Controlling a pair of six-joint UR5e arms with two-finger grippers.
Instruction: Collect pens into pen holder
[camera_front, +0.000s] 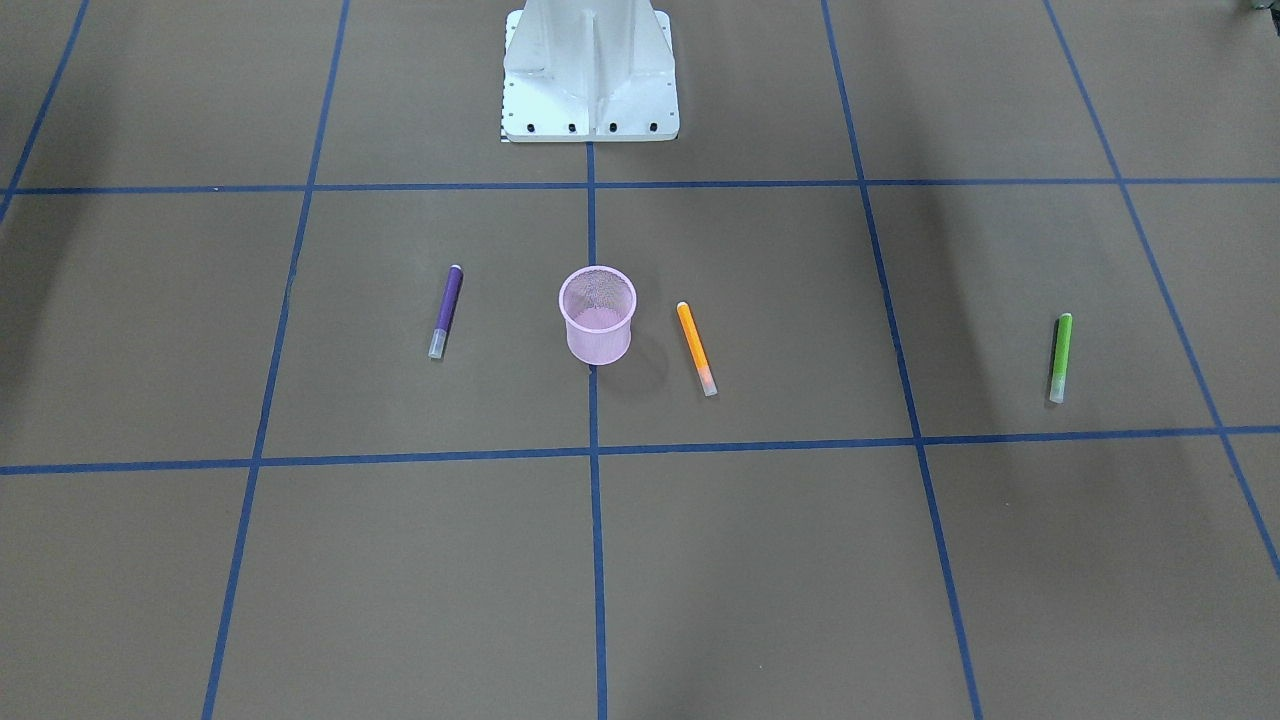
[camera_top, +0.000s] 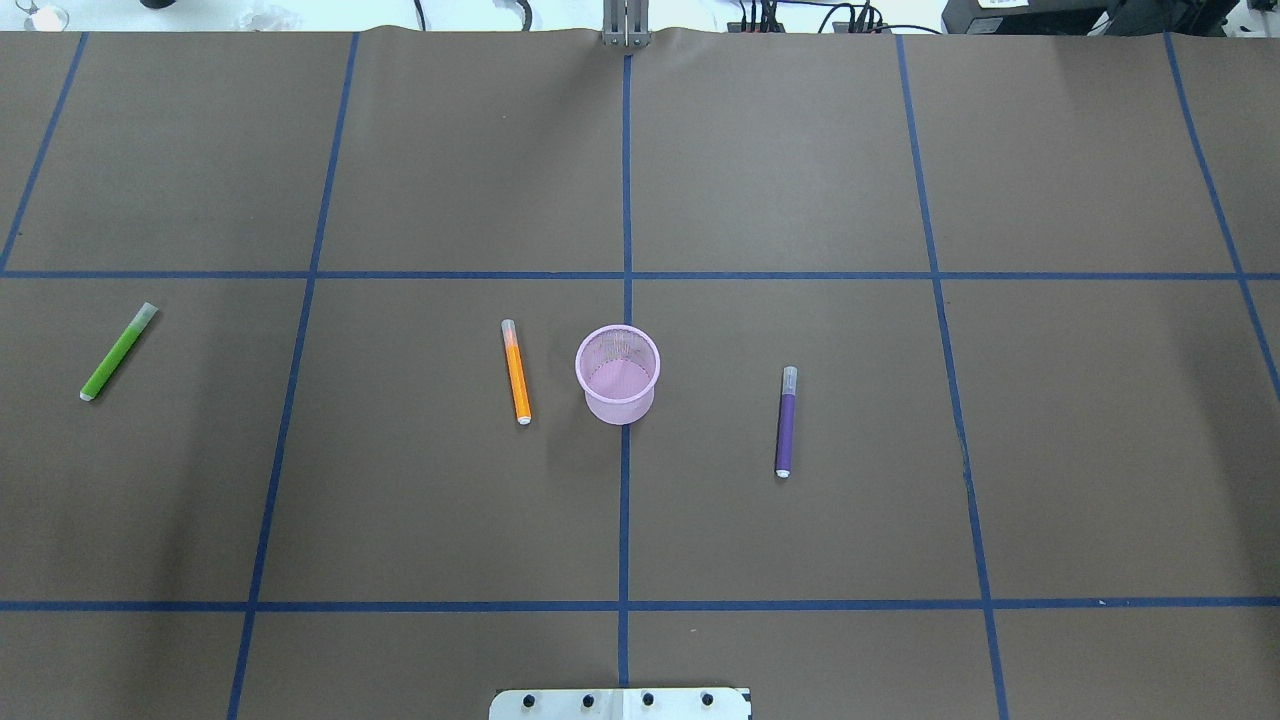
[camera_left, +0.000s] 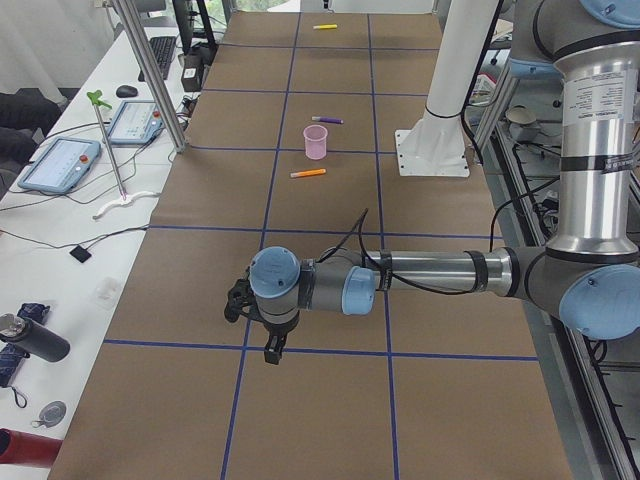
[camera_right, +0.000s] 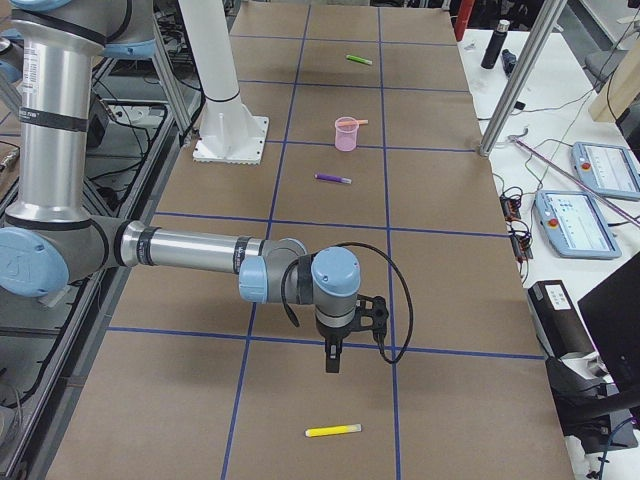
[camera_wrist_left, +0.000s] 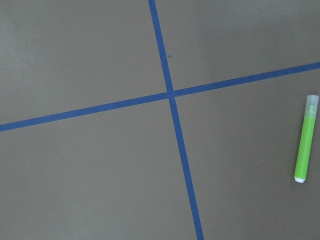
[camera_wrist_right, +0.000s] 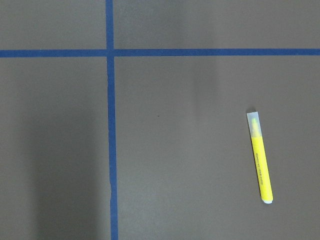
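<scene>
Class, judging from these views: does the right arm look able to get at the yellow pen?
Probably yes: the right gripper hangs over the table near the yellow pen, which lies flat with nothing around it.

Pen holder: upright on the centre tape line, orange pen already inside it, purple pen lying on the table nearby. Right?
No. The orange pen lies flat on the table beside the pen holder, apart from it, not inside; the overhead exterior view shows this. The rest is right.
</scene>
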